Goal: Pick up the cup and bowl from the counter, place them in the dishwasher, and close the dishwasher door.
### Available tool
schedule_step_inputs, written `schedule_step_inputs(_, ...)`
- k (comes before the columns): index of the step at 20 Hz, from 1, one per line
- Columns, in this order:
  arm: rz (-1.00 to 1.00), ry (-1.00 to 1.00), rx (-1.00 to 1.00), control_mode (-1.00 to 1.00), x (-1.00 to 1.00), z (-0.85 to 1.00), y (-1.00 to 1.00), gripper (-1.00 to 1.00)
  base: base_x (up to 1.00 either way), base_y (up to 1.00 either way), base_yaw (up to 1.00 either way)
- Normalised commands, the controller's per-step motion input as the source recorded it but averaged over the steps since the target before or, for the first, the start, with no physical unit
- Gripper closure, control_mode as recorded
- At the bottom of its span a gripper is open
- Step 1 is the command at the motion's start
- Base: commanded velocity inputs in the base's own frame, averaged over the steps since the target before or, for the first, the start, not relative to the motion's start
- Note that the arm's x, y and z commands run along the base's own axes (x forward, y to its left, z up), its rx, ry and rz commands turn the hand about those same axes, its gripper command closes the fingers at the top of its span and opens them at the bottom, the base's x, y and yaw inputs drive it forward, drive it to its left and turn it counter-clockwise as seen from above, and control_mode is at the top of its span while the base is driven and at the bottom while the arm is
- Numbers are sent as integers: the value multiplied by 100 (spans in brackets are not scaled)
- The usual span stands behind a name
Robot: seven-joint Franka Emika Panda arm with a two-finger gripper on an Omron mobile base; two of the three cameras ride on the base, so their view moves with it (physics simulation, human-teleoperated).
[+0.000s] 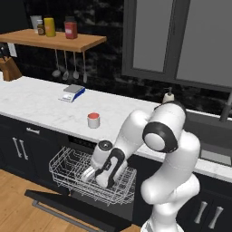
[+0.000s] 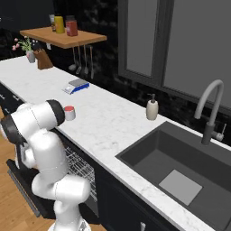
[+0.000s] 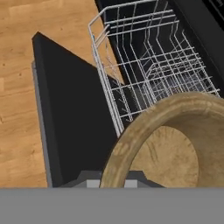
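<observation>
Hand (image 1: 103, 179) gripping bowl (image 3: 175, 140) above rack (image 1: 68, 170)

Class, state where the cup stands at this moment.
The cup stands upright on the counter, near its front edge above the open dishwasher, right of the blue scale.

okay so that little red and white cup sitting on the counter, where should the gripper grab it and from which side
Judging by its shape, take the cup across its short white wall, coming straight down from above. It stands upright on the counter with bare marble all around, so the fingers can probably straddle it. The gripper holds the bowl now.
</observation>
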Motion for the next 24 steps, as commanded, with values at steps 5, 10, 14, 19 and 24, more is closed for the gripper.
schedule_step_inputs(5, -24, 0, 0, -100, 8, -32, 30, 100, 0, 0, 0)
schedule_step_inputs(10, -25, 0, 0, -100, 12, -37, 21, 100, 0, 0, 0)
schedule_step_inputs(14, -28, 2, 0, -100, 0, -54, 15, 100, 0, 0, 0)
schedule_step_inputs(19, -29, 0, 0, -100, 2, -47, 2, 100, 0, 0, 0)
schedule_step_inputs(24, -27, 0, 0, -100, 14, -30, 0, 100, 0, 0, 0)
